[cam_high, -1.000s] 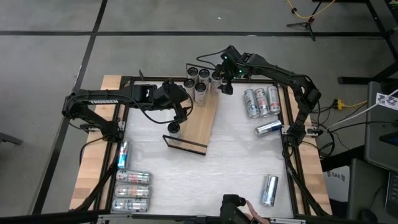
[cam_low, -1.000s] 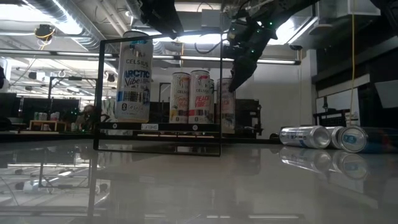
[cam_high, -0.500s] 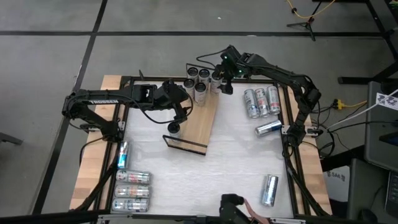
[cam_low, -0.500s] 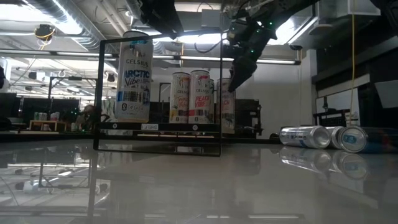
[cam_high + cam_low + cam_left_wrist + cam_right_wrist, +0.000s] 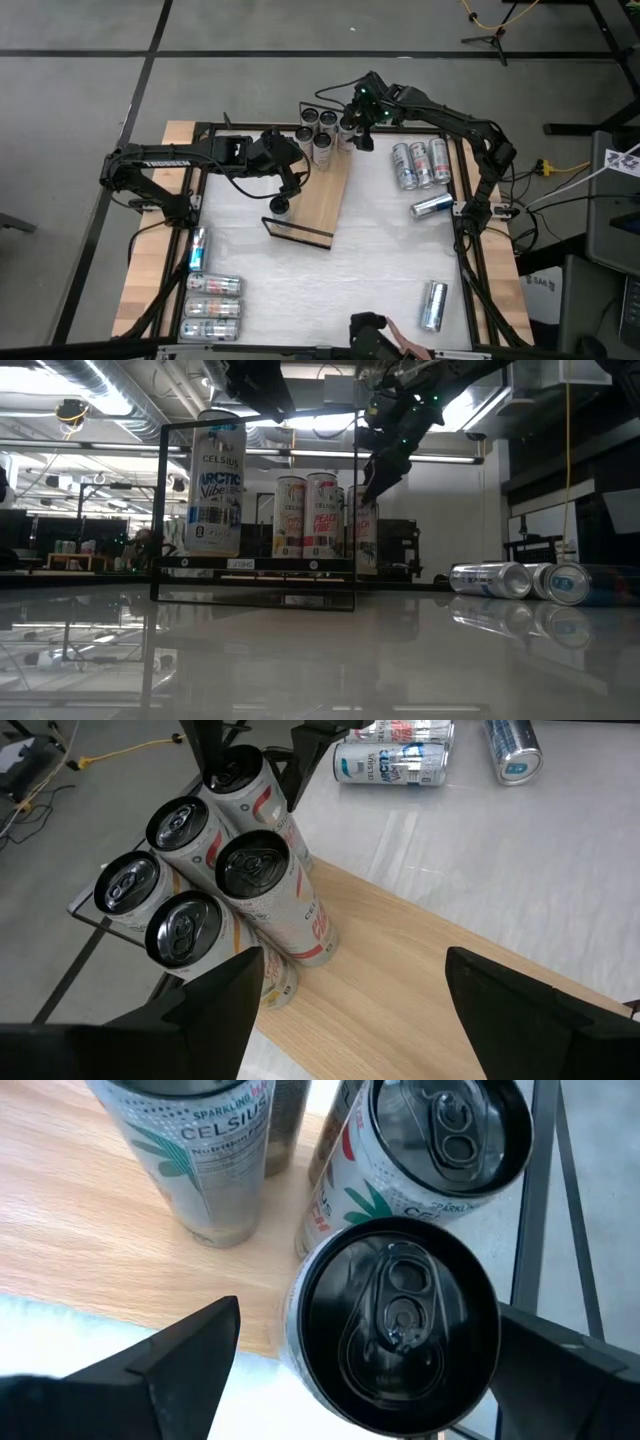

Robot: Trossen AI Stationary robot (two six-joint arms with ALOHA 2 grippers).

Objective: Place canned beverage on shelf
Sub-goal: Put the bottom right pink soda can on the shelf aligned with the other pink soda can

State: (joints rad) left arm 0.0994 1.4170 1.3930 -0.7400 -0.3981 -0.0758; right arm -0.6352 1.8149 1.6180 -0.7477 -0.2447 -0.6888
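From above, the long light-wood shelf (image 5: 322,195) lies angled mid-table; the right gripper (image 5: 357,128) hovers, fingers spread and empty, over an upright silver can (image 5: 349,123) at the shelf's far end, the left gripper (image 5: 291,178) released beside a lone can (image 5: 279,205). Right wrist view: the can's dark top (image 5: 398,1324) sits between the parted fingers (image 5: 190,1352), untouched.

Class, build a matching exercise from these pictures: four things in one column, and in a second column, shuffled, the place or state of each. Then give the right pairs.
Things
1. right gripper
2. lone can
3. four cans
4. left gripper

Places or states
A. lying on the white tabletop, left of the shelf
B. open, directly above an upright can at the shelf's far end
C. upright at the shelf's near end
D. open, above the lone can

Pairs: 1-B, 2-C, 3-A, 4-D
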